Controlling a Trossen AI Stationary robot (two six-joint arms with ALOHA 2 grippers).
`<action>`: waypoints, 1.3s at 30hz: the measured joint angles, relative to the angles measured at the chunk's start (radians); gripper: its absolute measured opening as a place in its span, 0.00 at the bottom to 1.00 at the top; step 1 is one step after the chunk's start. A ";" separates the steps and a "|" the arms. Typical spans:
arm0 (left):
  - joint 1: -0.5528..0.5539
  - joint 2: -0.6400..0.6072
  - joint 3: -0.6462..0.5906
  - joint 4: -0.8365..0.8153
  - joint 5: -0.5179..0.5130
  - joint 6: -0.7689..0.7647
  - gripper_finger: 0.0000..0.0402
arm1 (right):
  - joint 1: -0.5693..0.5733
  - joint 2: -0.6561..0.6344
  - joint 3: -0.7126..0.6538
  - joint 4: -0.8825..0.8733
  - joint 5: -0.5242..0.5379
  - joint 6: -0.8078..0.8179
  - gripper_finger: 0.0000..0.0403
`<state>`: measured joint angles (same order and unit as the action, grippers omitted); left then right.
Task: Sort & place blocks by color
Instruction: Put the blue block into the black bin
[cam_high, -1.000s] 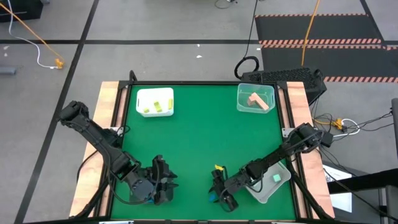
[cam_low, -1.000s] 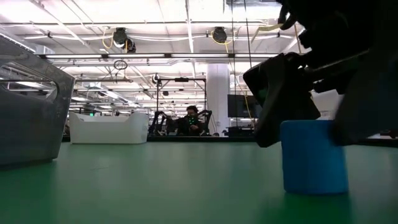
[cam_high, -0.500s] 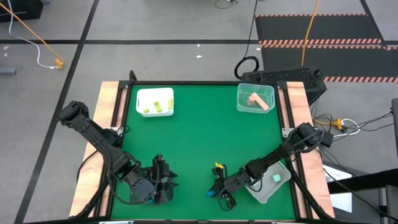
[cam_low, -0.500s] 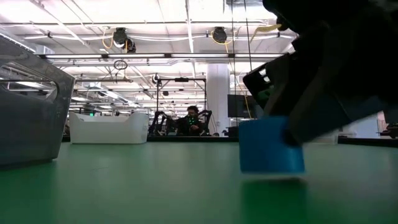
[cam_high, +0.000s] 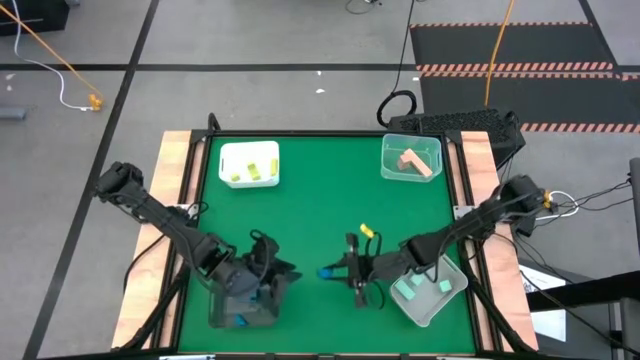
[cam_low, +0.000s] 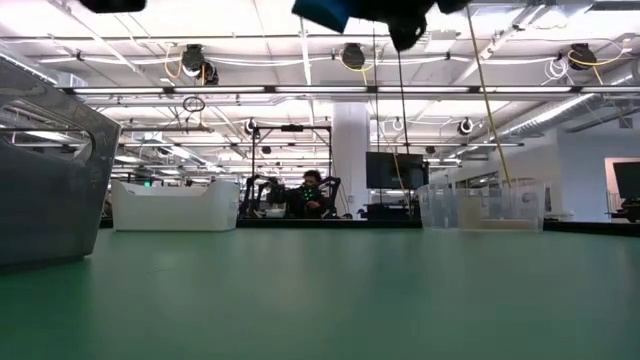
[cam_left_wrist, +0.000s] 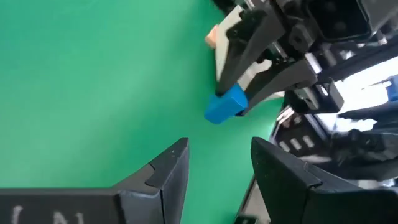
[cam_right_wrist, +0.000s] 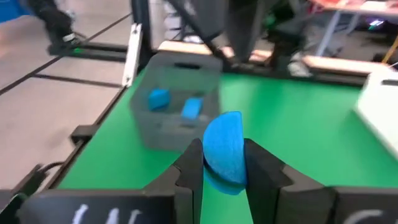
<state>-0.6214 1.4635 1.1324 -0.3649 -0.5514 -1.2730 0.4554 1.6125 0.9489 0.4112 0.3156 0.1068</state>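
Note:
My right gripper (cam_high: 338, 271) is shut on a blue short cylinder (cam_high: 327, 271) above the middle of the table's near half. The low view shows that cylinder (cam_low: 325, 12) high off the table. My left gripper (cam_high: 275, 273) is open and empty over the far right corner of a dark tray (cam_high: 238, 305) that holds blue blocks (cam_right_wrist: 159, 97). Its wrist view looks at the cylinder (cam_left_wrist: 225, 104). A white tray (cam_high: 249, 163) has lime blocks, a clear tray (cam_high: 411, 158) has pink ones, and a second clear tray (cam_high: 432, 290) has mint ones. My right gripper pinches the blue cylinder between its two fingers (cam_right_wrist: 189, 163), one on each side of it (cam_right_wrist: 224, 134). The fingers lie about level and point toward the table's left. The cylinder is lifted clear of the table, and part of it sticks out past the fingertips.
The trays stand at the table's corners: white far left, clear far right, dark near left, clear near right. The green table (cam_high: 320, 215) between them is open. Wooden rails (cam_high: 180, 160) run along the left and right edges. People sit in the room behind (cam_low: 310, 190).
My right gripper has lifted the blue cylinder off the table. It has carried it up and toward the far edge, a little to the left, with its fingers swung level toward the left. My left gripper has shifted slightly toward the far right, uncovering the dark tray.

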 joint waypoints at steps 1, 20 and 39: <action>0.009 0.000 0.000 0.020 0.000 0.017 0.43 | -0.006 -0.015 0.000 -0.004 0.007 -0.012 0.17; 0.206 0.003 0.001 0.104 0.056 0.008 0.82 | -0.070 -0.055 0.013 0.004 0.157 -0.303 0.17; 0.297 0.010 0.001 0.158 0.058 0.016 0.50 | -0.142 -0.055 0.055 0.024 0.163 -0.496 0.17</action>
<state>-0.3240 1.4734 1.1332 -0.2065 -0.4935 -1.2574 0.3138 1.5574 1.0035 0.4347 0.4786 -0.3888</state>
